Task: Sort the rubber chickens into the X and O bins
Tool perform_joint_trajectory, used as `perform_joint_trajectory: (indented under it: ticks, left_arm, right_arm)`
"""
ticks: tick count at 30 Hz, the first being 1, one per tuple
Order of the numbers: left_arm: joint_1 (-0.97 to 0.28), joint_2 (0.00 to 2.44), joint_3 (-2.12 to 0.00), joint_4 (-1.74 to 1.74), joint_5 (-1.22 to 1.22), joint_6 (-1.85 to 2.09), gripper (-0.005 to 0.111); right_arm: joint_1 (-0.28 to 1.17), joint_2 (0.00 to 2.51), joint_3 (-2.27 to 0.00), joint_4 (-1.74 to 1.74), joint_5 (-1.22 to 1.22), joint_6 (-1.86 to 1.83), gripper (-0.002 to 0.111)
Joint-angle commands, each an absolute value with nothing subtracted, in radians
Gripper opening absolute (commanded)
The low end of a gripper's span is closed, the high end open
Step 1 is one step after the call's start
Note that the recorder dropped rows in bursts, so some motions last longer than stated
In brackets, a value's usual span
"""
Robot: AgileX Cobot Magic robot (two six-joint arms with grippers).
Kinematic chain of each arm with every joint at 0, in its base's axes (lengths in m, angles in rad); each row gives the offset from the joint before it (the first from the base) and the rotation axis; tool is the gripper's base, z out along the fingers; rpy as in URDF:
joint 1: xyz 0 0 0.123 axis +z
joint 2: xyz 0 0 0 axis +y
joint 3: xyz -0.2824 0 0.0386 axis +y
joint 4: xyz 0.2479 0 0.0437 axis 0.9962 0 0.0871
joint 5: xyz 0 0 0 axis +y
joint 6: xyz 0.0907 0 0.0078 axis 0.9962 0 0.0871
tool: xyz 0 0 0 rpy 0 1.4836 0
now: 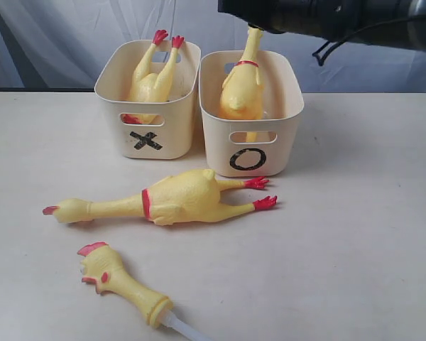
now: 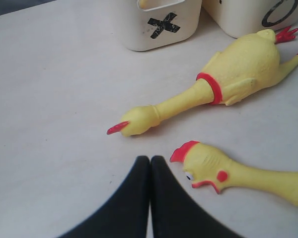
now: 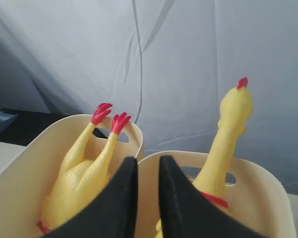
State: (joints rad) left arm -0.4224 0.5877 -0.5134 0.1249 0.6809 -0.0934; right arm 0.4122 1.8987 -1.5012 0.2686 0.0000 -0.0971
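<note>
X bin [image 1: 177,138] and O bin [image 1: 220,153] are each loaded; chicken [image 1: 184,197] and head [image 1: 103,266] are left at six o'clock; right gripper [image 3: 148,161] ajar, left gripper [image 2: 149,159] closed.

X bin [image 1: 113,117] on the left, O bin [image 1: 220,145] on the right. Cream tubs side by side, slot handles, black marks facing front. Feet-up chicken [image 1: 150,84] in X: yellow, neck down, red feet above the rim. Upright chicken [image 1: 241,91] in O: neck and head above the rim. Whole chicken [image 1: 181,197] lies in front of the bins, head left, feet right. Head-and-neck piece [image 1: 117,277] lies nearer the front, white tube at its cut end.
</note>
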Motion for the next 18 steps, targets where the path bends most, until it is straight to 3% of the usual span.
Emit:
perform_joint_trajectory:
  ticks: [1,8,18]
  left_arm:
    - [-0.423,0.582,-0.508,0.109,0.675,-0.093,0.0]
    - [-0.423,0.582,-0.508,0.109,0.672,-0.093,0.0]
    - [-0.423,0.582,-0.508,0.087,0.65,-0.036,0.0]
  right_arm:
    - [0.439,1.804,-1.5,0.219,0.112,-0.106,-0.001]
    - [0.572,1.724,-1.5,0.181,0.384,-0.366,-0.001]
    - [0.589,1.666,-1.486,0.189,0.744,-0.39,-0.001]
